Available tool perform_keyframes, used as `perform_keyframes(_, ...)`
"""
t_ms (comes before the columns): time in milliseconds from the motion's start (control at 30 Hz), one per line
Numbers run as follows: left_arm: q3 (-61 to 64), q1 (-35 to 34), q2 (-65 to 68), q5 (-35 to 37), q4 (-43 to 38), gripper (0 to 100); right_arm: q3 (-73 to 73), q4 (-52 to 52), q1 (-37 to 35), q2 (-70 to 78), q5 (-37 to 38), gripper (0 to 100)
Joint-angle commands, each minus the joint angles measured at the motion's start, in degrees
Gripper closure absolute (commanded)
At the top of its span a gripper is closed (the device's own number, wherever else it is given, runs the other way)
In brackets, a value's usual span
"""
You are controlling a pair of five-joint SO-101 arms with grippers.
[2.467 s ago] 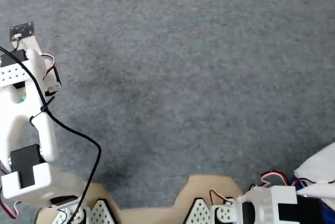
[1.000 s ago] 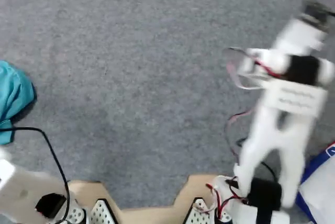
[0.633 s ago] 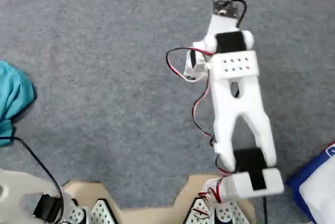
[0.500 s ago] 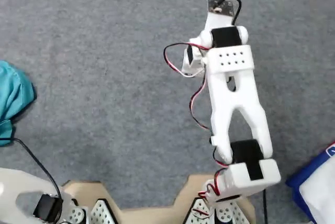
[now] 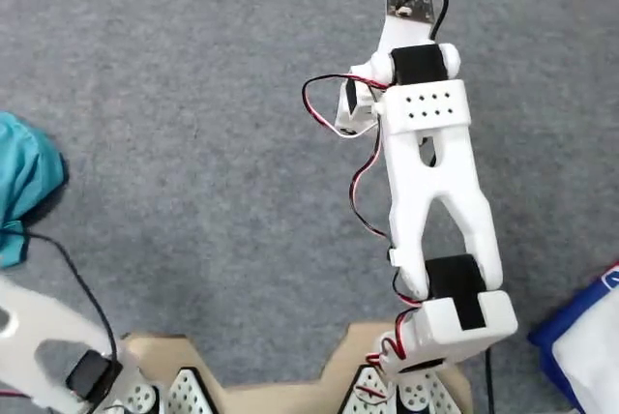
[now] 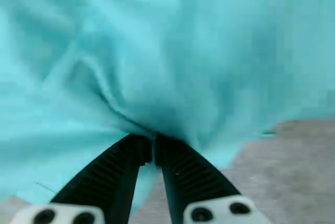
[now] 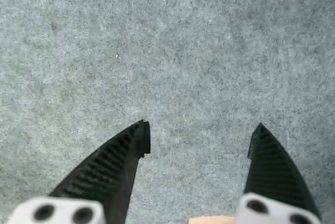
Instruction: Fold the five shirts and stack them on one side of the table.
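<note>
**Teal shirt pinched by left tool; right tool wide over bare felt**

Teal shirt (image 5: 24, 182) lies bunched at the edge of the grey felt table (image 5: 193, 95), well apart from the right arm (image 5: 430, 182), on that arm's left side. Left tool (image 6: 154, 143): jaws closed together on a ridge of the shirt, with cloth gathered at the tips. Right tool (image 7: 199, 135): jaws spread wide, nothing between them, bare felt beneath. A white and blue item (image 5: 585, 332) sits at the table edge on the right arm's other side; what it is cannot be determined.

Assessment: the step in hand appears to be drawing the shirt onto open felt for folding. No folded shirt is seen, so the task is judged to be early.

Recommendations:
- The pinch takes only a narrow ridge of cloth. Confirm the hold before pulling, as it may slip.
- Drag low and slowly toward the right arm, so the rest trails flat rather than rising in a clump.
- Release near the right arm.
- Have the right tool take an opposite hem or shoulder, so both tools can spread the cloth taut.
</note>
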Motion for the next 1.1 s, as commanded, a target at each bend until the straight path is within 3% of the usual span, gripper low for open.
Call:
perform_keyframes(0,1.23,6.95,-5.76,2.90,1.23,98,-2.59,-0.62,-0.31,0.22,-0.44,70.1)
perform_keyframes(167,16.62,20.31,-18.77,3.08,1.14,98,-2.68,-0.79,2.59,0.40,-0.35,70.1)
perform_keyframes(333,32.53,38.51,-35.38,4.66,0.35,98,-2.68,-0.62,9.71,0.31,0.53,70.1)
perform_keyframes(600,57.76,68.66,-58.24,6.59,-7.12,98,-2.68,-0.62,21.85,0.40,8.18,69.9)
perform_keyframes(733,66.20,78.42,-65.71,6.59,-9.49,98,-2.77,-0.97,24.75,0.48,10.64,69.8)
perform_keyframes(833,67.34,79.82,-70.11,7.74,-9.14,97,-2.77,-0.97,24.84,0.48,12.48,69.8)
perform_keyframes(900,66.81,77.71,-73.19,12.31,-9.41,91,-2.77,-1.05,24.31,0.48,13.54,69.8)
perform_keyframes(1067,61.36,60.66,-81.10,34.90,-9.49,61,-3.21,-1.58,18.33,0.48,16.00,69.6)
